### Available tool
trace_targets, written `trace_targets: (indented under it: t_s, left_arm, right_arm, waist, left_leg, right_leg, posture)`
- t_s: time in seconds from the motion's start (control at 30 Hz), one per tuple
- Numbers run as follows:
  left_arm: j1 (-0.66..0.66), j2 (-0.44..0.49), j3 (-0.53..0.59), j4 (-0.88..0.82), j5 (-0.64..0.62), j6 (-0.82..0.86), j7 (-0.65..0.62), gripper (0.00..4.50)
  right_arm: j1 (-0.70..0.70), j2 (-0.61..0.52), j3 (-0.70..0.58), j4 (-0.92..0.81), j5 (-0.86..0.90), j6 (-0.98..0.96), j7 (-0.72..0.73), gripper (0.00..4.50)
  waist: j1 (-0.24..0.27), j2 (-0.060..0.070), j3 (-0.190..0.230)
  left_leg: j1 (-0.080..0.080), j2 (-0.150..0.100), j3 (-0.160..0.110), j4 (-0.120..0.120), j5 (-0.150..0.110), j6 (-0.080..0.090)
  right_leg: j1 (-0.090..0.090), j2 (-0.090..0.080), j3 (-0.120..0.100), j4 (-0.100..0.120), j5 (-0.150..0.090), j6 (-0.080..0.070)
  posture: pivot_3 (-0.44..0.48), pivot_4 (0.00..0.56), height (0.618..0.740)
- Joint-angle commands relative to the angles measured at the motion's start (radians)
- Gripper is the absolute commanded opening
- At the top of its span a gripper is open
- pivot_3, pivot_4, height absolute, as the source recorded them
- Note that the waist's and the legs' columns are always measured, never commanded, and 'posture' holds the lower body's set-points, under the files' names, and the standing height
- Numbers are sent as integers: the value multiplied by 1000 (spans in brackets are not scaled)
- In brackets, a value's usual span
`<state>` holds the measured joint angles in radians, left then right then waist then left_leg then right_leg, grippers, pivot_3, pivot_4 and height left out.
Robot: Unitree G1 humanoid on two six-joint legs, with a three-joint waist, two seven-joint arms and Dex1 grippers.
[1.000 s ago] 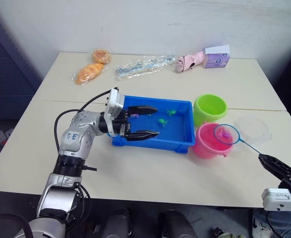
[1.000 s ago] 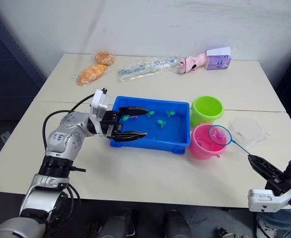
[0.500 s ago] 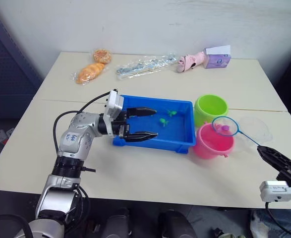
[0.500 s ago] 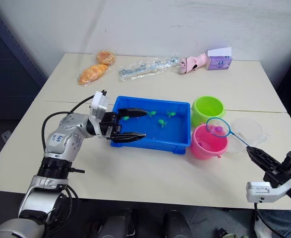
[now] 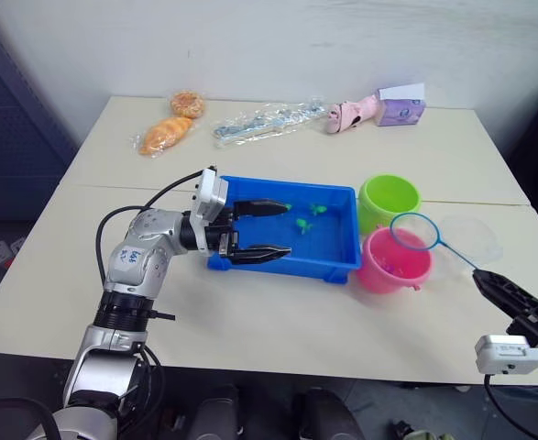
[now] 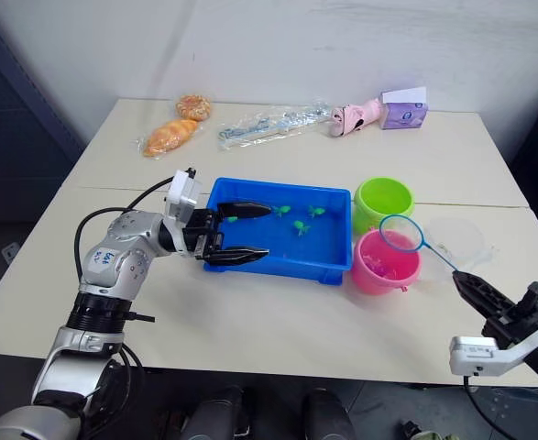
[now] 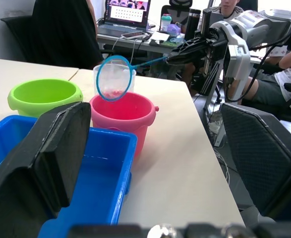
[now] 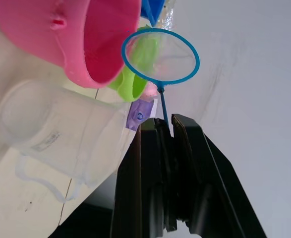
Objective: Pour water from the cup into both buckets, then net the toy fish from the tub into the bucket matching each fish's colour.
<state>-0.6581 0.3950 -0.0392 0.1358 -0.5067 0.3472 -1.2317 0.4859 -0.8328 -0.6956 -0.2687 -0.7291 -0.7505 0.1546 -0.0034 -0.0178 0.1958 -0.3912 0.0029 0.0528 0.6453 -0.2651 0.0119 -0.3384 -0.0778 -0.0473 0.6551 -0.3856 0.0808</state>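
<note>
One net (image 5: 417,231) hoop, held by right tool (image 5: 488,281), hangs over pink bucket (image 5: 392,262).

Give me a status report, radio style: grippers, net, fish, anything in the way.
Right gripper shut on net handle, hoop over pink bucket. Left gripper open over blue tub. Green fish in tub. Clear cup beside pink bucket; nothing blocking.

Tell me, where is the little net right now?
The net hangs over the pink bucket, near the green bucket, on the robot's right, held by the right pincer.
</note>
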Motion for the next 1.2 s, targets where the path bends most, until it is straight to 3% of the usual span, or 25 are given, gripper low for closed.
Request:
trace_targets:
  t_s: [0.03, 0.17, 0.23, 0.37, 0.53, 0.93, 1.2]
  left_arm:
    - [3, 40, 38, 8, -2, -19, -3, 4463]
    - [5, 118, 88, 73, -3, -31, -21, 4463]
    - [26, 194, 100, 103, 11, -49, -75, 4463]
    - [36, 261, 154, 170, 19, -120, -82, 4463]
    - [68, 317, 198, 216, 46, -190, -75, 4463]
    - [136, 368, 223, 189, 74, -217, -27, 4463]
    - [158, 387, 187, 142, 64, -161, -74, 4463]
  right_arm:
    - [4, -13, 4, -77, 311, 89, 112, 0]
    - [-58, -60, 71, -198, 693, 288, 269, 0]
    - [-106, -106, 153, -282, 971, 479, 362, 0]
    - [-198, -174, 255, -349, 1187, 751, 460, 0]
    - [-399, -210, 449, -341, 1171, 926, 509, 0]
    - [-651, -194, 692, -128, 860, 833, 640, 0]
    - [-783, -159, 812, 25, 714, 791, 709, 0]
  waist:
    - [-2, 0, 0]
    - [-18, 0, 0]
    - [-25, 0, 0]
    - [-21, 0, 0]
    - [-8, 0, 1]
    - [-1, 0, 0]
    - [-8, 0, 1]
  left_leg:
    - [0, 0, 0, 0, 0, 0]
    - [1, 2, 0, -1, 0, 0]
    - [1, 3, -1, 0, 0, 0]
    - [1, 4, -1, 0, -1, 2]
    - [-2, 2, -3, 1, -4, 6]
    - [-9, 1, -4, 3, -4, 5]
    - [-9, 1, -3, 3, -3, 5]
  right_leg:
    - [0, 0, 0, 0, 0, 0]
    - [0, 1, 0, 1, 0, 0]
    - [1, 1, -1, 1, 0, 0]
    - [1, 1, -2, 1, 0, 0]
    - [0, -2, -3, -2, 0, -1]
    - [-6, -3, -5, -1, 0, 0]
    - [-7, -2, -5, 0, 0, 0]
  posture:
    - [0, 150, 740]
    - [0, 150, 740]
    - [0, 150, 740]
    - [0, 150, 740]
    - [0, 150, 740]
    - [0, 150, 740]
    - [0, 150, 740]
